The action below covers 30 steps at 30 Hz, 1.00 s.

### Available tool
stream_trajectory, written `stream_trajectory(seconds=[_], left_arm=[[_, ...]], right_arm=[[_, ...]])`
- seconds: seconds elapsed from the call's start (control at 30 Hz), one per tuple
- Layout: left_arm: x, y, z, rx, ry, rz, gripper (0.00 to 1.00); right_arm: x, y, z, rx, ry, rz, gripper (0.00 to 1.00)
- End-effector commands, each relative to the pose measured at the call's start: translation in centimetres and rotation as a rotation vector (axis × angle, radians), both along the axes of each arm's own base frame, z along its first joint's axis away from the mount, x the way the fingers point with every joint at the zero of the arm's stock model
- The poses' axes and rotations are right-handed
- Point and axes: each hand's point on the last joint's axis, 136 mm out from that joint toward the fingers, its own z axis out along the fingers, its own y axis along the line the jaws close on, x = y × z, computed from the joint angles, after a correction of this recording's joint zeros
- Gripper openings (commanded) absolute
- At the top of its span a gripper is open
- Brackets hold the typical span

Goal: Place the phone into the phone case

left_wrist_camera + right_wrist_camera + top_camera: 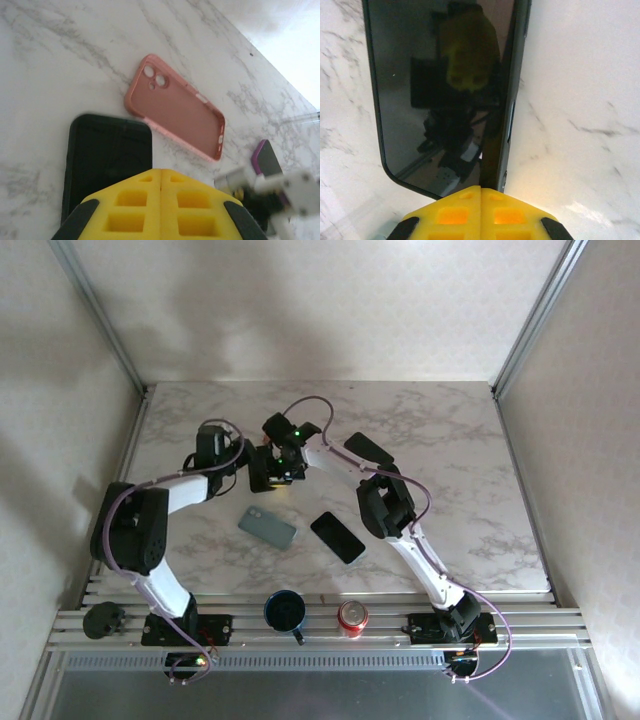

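Observation:
A black phone (440,85) lies screen up on the marble table; it appears again in the left wrist view (107,160). My right gripper (481,189) is shut, its yellow tips at the phone's near right corner with nothing between them. Just beyond the phone lies a pink phone case (175,115), hollow side up. My left gripper (161,171) is shut and empty, over the phone's edge nearest the case. From above, the left gripper (249,447) and right gripper (288,472) meet mid-table and cover the phone and case.
A grey-green phone or case (267,527) and another black phone (337,537) lie nearer the front. A dark, purple-edged item (368,450) (267,160) sits right of the grippers. A blue mug (285,610) and a red can (352,615) stand on the front rail.

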Motion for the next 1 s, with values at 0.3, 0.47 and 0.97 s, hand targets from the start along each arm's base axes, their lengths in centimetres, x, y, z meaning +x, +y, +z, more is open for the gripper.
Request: stream_trajectory(seconds=[0.3, 0.47, 0.97], left_arm=[[-4.2, 1.4, -0.6, 0.025, 0.056, 0.035, 0.00], [-5.0, 1.7, 0.2, 0.038, 0.051, 0.040, 0.00], [-6.0, 2.3, 1.9, 0.061, 0.034, 0.059, 0.00]], right_arm=[[1.3, 3.6, -2.4, 0.113, 0.058, -0.045, 0.00], [2.3, 4.3, -2.3, 0.167, 0.060, -0.073, 0.00], [4.6, 3.6, 1.9, 0.235, -0.023, -0.080, 0.00]])
